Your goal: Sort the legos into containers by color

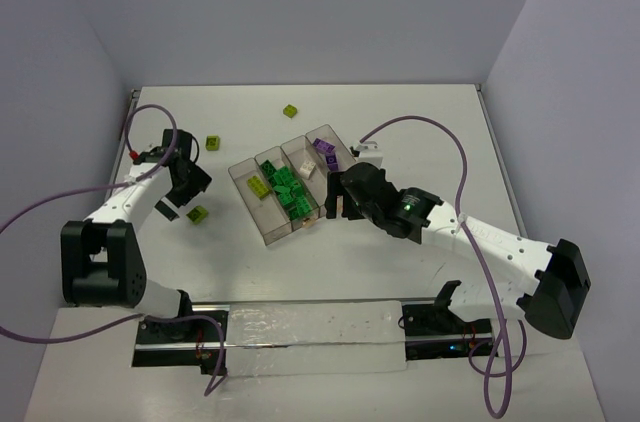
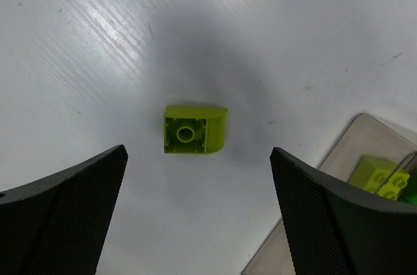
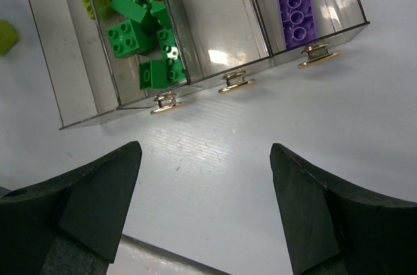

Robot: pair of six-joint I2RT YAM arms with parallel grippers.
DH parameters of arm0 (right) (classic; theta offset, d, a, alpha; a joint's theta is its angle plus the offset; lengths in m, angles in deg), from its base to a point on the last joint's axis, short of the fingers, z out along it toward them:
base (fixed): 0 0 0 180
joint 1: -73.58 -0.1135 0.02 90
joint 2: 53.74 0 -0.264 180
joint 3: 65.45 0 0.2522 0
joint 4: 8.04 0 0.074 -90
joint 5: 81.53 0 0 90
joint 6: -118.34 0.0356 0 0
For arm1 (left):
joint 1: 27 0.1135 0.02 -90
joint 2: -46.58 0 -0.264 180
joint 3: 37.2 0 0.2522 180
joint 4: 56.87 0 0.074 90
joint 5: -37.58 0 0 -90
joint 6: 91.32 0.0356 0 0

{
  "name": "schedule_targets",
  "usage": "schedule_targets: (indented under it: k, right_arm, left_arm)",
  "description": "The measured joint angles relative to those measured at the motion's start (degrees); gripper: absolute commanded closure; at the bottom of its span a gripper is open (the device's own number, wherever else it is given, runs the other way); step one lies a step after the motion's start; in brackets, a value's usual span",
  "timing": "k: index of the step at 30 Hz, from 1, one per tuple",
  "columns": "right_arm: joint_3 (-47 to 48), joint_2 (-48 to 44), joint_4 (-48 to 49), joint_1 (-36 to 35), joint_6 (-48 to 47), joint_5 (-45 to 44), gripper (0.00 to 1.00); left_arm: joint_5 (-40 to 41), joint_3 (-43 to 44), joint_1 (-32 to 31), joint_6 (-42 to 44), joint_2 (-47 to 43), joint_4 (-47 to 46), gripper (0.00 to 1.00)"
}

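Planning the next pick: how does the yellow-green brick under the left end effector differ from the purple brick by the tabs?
The yellow-green brick lies loose on the table, hollow underside showing; the purple brick sits in the tray, also hollow underside up. The yellow-green brick has one rounded edge; the purple brick is a plain rectangle. Neither is gripped.

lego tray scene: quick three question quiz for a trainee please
1. True or false: the left jaws are shut on a brick.
2. Which colour of brick is most numerous in the tray? A purple, B dark green, C white.
3. How many yellow-green bricks lie loose on the table, outside the tray?
Key: 1 false, they are open. 2 B, dark green bricks. 3 three.
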Motion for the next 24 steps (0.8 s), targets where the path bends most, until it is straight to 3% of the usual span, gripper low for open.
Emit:
schedule_targets:
  k: [10, 24]
  right_arm:
    - [-0.1, -0.2, 0.4, 0.0, 0.0, 0.4, 0.13]
    - [-0.1, -0.2, 0.6, 0.0, 0.0, 0.6, 0.13]
  left_arm:
    - [0.2, 1.3, 0.4, 7.3, 8.3, -4.5, 0.01]
    - [-5.4, 1.2, 0.0, 9.0, 14.4, -11.9, 0.01]
